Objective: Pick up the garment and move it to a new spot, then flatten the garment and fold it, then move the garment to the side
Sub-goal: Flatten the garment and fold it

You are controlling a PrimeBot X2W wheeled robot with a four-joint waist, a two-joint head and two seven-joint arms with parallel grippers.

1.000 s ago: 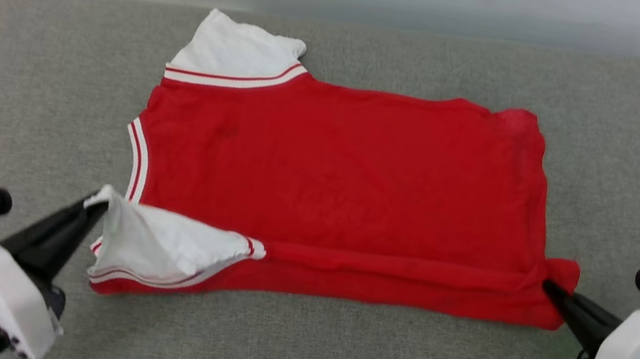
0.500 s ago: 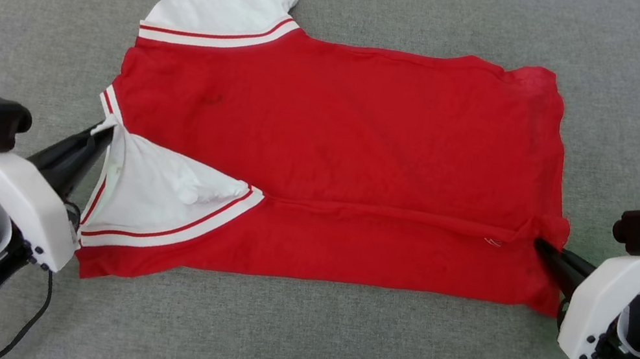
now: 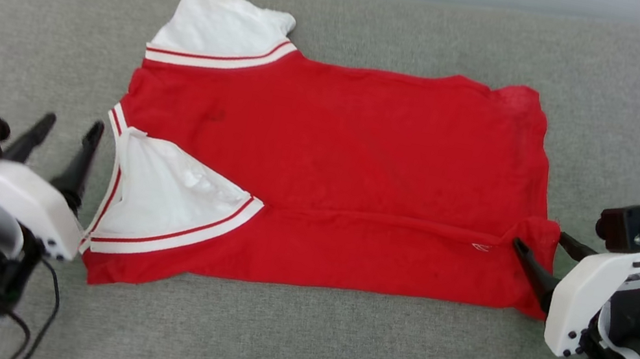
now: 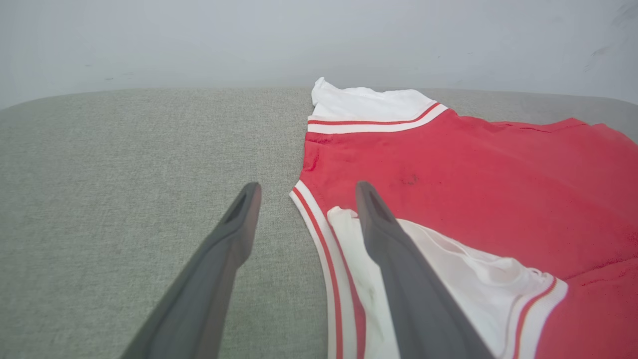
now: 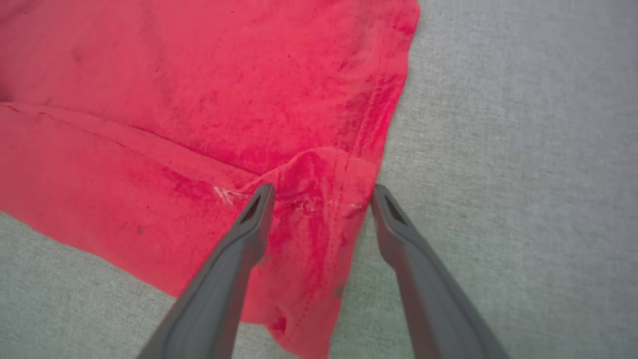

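Your garment point(image 3: 330, 161) lies on the grey fabric surface point(image 3: 329, 352), long axis left to right, neckline point(image 3: 118, 121) pointing left, hem point(image 3: 547, 180) right. You see the left gripper point(image 3: 73, 124) spread open, empty, just beside the neckline; the right gripper point(image 3: 540, 239) stands open too, its fingers point(image 5: 249, 234) straddling the folded hem corner.
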